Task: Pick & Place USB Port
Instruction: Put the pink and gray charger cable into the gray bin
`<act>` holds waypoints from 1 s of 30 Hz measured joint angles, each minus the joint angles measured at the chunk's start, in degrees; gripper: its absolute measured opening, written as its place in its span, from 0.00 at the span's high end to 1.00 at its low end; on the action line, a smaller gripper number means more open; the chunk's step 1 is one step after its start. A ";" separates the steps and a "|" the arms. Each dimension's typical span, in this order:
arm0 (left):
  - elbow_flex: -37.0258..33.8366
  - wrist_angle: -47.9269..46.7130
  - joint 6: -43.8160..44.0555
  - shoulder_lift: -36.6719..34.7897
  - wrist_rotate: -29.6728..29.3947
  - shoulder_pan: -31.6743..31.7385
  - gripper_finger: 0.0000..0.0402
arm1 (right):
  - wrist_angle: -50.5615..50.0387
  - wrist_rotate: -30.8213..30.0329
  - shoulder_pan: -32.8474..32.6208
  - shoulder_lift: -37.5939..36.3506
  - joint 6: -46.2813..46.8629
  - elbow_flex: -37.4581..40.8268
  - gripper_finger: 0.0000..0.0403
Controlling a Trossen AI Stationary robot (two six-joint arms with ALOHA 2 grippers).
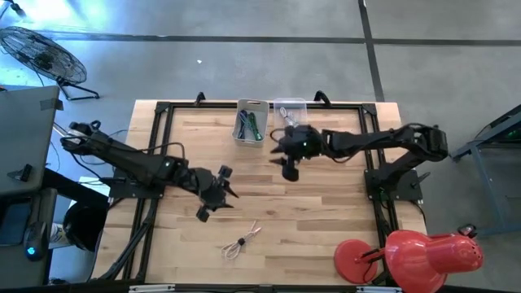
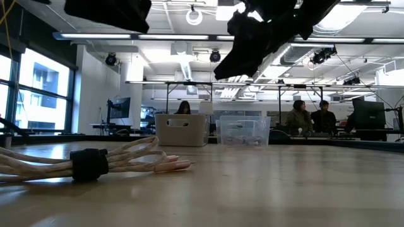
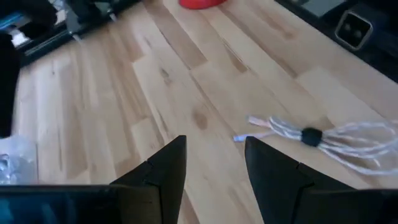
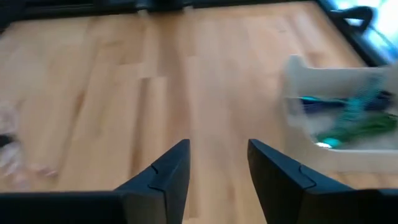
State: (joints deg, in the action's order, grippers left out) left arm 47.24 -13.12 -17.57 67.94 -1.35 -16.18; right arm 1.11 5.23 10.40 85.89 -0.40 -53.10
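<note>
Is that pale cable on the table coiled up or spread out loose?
Coiled. The cable lies bundled in loops, cinched by a dark band, with its plug ends sticking out on the wooden table.

A light wooden surface [image 1: 326, 212] carries a bundled pale cable [image 1: 241, 241] near its front edge. At the far edge a white bin [image 1: 250, 122] and a clear bin [image 1: 291, 110] stand side by side.

On the table [image 1: 326, 220], the bundled cable [image 1: 242, 241] lies near the front; two bins [image 1: 250, 122] stand side by side at the back edge; a lamp [image 1: 407, 254] sits front-right.
</note>
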 joint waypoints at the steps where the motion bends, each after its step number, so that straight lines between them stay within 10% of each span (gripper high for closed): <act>1: 0.00 -0.44 -0.06 -0.03 -0.92 -0.74 0.61 | -0.12 0.36 -1.13 0.00 -0.30 0.00 0.62; 15: 2.80 -7.78 1.18 -1.03 -9.62 -2.98 0.61 | 0.03 1.55 -15.68 0.00 -2.87 0.00 0.63; 30: 2.80 -7.97 20.92 11.68 4.52 -2.96 0.61 | -1.02 -2.24 -17.92 0.00 -3.11 0.00 0.63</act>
State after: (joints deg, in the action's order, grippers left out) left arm 50.04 -21.09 3.35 79.62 3.17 -19.14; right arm 0.09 2.98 -7.53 85.89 -3.51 -53.10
